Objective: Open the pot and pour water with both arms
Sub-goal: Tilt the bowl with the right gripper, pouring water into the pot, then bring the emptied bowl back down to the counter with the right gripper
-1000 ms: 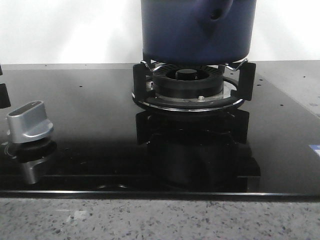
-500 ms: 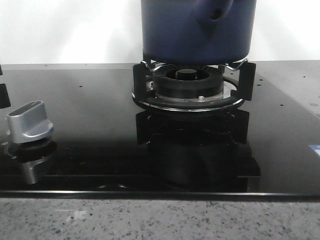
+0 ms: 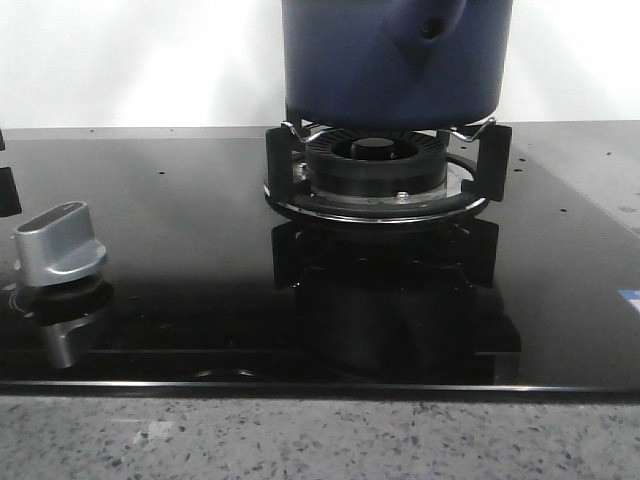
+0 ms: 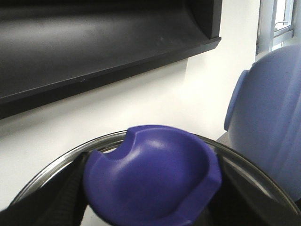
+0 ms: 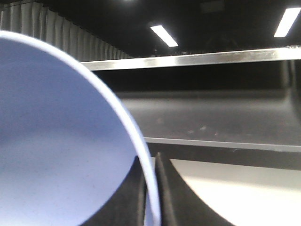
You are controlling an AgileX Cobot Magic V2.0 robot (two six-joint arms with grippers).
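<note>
The dark navy pot stands on the burner grate, its handle lug facing me; its top is cut off by the frame. My left gripper is shut on the blue knob of a lid with a metal rim, a dark finger on each side of the knob. My right gripper is shut on the thin rim of a light blue bowl, which also shows beside the lid as the light blue bowl. Neither gripper shows in the front view.
A silver stove knob sits at the left of the black glass cooktop. A speckled counter edge runs along the front. A dark range hood hangs above against the white wall.
</note>
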